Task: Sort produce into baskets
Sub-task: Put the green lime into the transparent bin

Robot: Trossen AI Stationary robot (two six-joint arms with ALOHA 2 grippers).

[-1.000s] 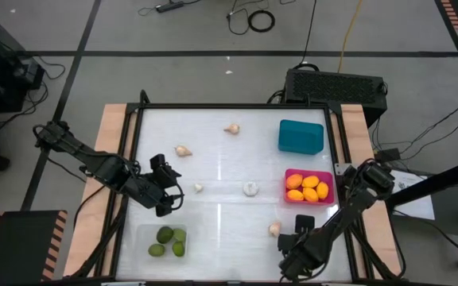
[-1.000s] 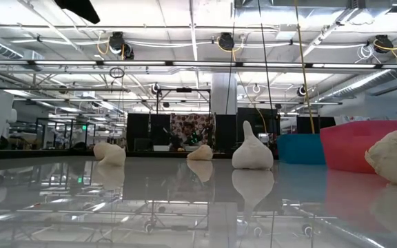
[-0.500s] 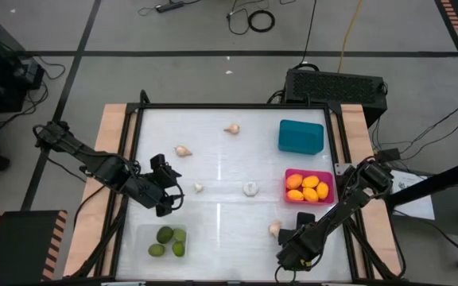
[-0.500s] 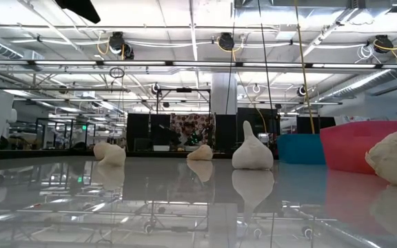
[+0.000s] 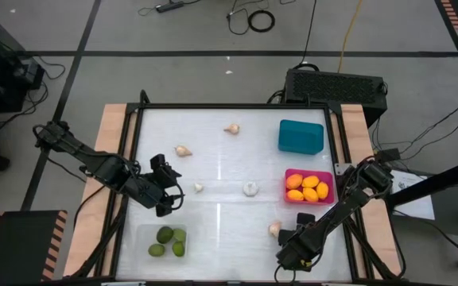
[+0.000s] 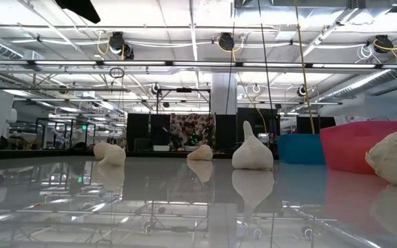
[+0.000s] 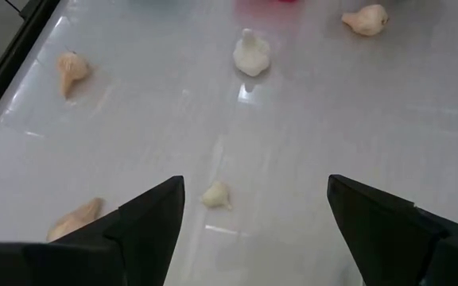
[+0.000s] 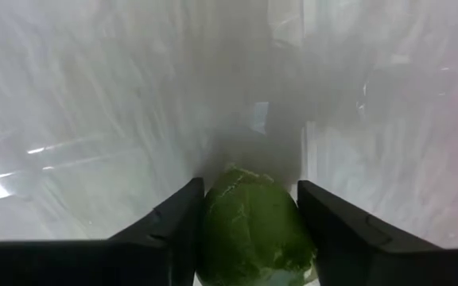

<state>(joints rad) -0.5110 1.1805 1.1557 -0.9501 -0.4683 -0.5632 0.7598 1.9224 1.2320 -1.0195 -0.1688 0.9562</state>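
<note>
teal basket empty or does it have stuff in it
Empty: in the high view the teal basket shows only its own teal inside, no produce.

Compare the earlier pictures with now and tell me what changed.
The right gripper came down slightly toward the table top and now has its fingers closing around a green lime. The left gripper, garlic bulbs and all three baskets stayed put.

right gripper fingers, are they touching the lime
Touching: the right wrist view shows the lime wedged between both fingers, no gap either side.
</note>
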